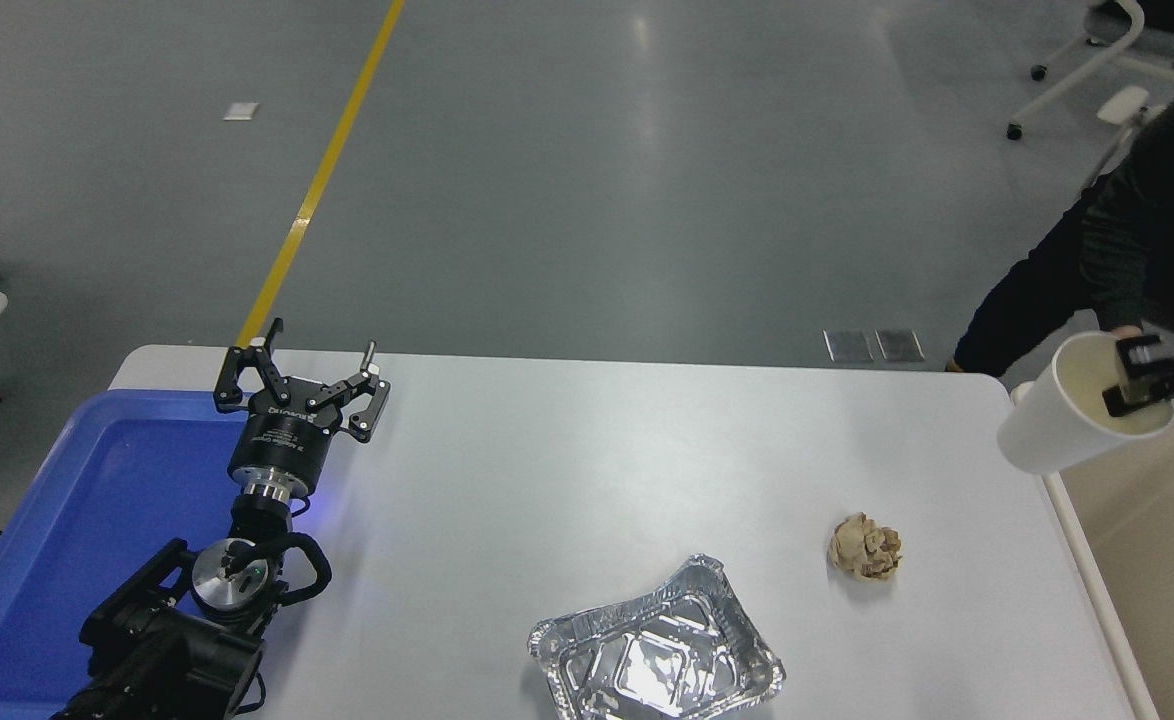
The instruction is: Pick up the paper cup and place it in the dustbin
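Observation:
The white paper cup [1052,420] hangs tilted in the air at the table's right edge, cream inside facing the camera. My right gripper [1152,377] comes in from the right edge and is shut on the cup's rim, one finger inside it. The cup is above the far-left corner of the beige dustbin [1082,545], which stands right of the table and is partly cut off by the picture's edge. My left gripper [299,385] is parked at the lower left with its fingers spread, over the blue tray's edge.
A blue plastic tray [67,530] lies at the table's left. A crumpled tan paper ball [865,546] and a silver foil tray [655,650] lie on the white table [597,450]. A person in dark clothes [1117,250] stands at the far right.

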`<move>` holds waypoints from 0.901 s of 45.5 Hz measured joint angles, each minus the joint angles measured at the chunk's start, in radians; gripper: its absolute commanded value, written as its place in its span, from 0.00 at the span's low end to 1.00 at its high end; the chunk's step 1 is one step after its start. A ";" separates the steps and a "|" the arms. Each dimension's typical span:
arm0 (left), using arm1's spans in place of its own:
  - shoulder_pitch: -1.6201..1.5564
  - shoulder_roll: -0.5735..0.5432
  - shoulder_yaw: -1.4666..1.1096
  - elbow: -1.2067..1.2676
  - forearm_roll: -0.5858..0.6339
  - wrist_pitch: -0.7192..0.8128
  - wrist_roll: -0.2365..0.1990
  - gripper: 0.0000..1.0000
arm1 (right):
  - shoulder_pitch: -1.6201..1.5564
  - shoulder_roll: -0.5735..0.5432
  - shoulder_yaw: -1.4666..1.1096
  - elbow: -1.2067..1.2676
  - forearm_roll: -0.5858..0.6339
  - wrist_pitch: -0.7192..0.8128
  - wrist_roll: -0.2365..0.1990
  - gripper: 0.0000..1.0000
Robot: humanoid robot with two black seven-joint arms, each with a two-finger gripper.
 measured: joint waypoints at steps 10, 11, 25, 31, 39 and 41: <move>-0.001 0.000 0.000 0.000 0.000 0.000 0.000 0.99 | 0.066 -0.017 -0.060 -0.045 0.040 0.014 0.014 0.00; -0.001 0.000 0.000 0.000 0.000 0.000 0.000 0.99 | 0.067 -0.020 -0.063 -0.054 0.044 0.014 0.014 0.00; -0.001 0.000 -0.001 0.000 0.000 0.000 0.000 0.99 | -0.217 -0.113 0.038 -0.344 0.211 -0.168 0.004 0.00; -0.001 0.000 -0.001 0.000 0.000 0.000 0.000 0.99 | -0.447 -0.138 0.166 -0.472 0.350 -0.310 -0.011 0.00; -0.001 0.000 -0.001 0.000 -0.001 0.001 0.000 0.99 | -0.726 -0.150 0.336 -0.594 0.549 -0.534 -0.027 0.00; -0.001 0.000 -0.001 0.000 -0.001 0.001 0.000 0.99 | -0.800 -0.148 0.387 -0.615 0.604 -0.601 -0.030 0.00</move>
